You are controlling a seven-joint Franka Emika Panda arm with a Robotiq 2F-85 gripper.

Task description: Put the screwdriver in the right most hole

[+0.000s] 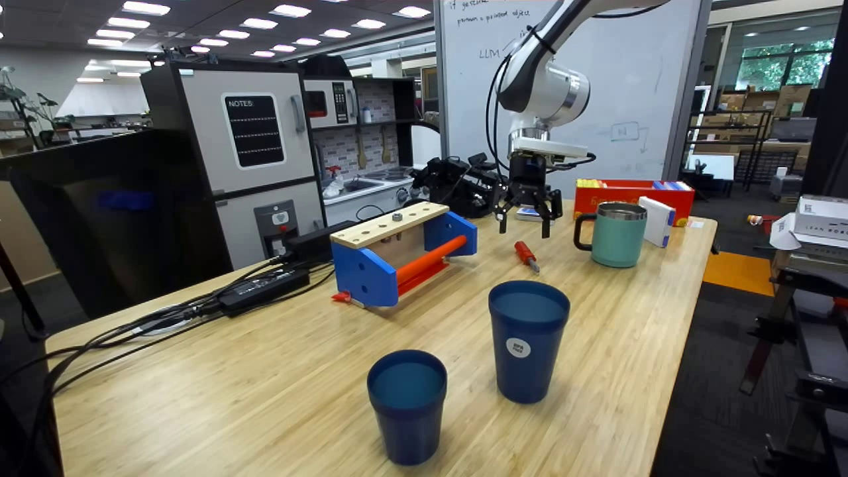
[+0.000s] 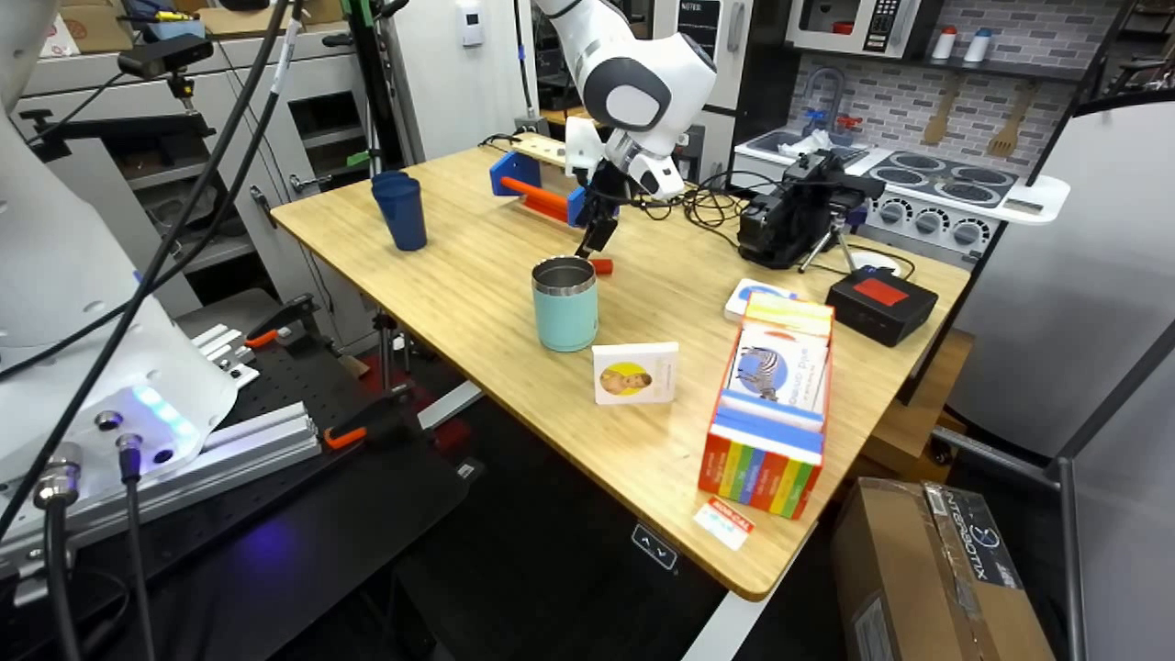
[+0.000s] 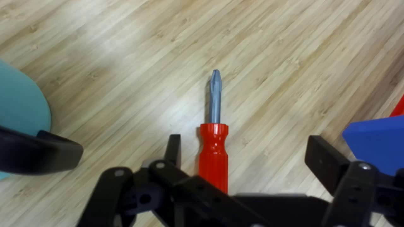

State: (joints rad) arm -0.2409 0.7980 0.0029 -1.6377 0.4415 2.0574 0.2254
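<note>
In an exterior view the line of sight begins above the end of the table (image 1: 285,391) where the blue cups (image 1: 529,341) stand and runs lengthwise, angled down, toward the red book box (image 1: 626,191), with the whiteboard (image 1: 629,73) behind. In an exterior view it begins high, close beside the robot base (image 2: 83,275), and falls diagonally over the box end toward the cups; to anyone standing here, the two directions roughly oppose. The wrist view, nearest of all, looks almost straight down on the screwdriver (image 3: 214,148), catching the mug (image 3: 19,101) and rack (image 3: 375,142) only at its edges. Both exterior views share table, cups, box, mug, rack and screwdriver.
</note>
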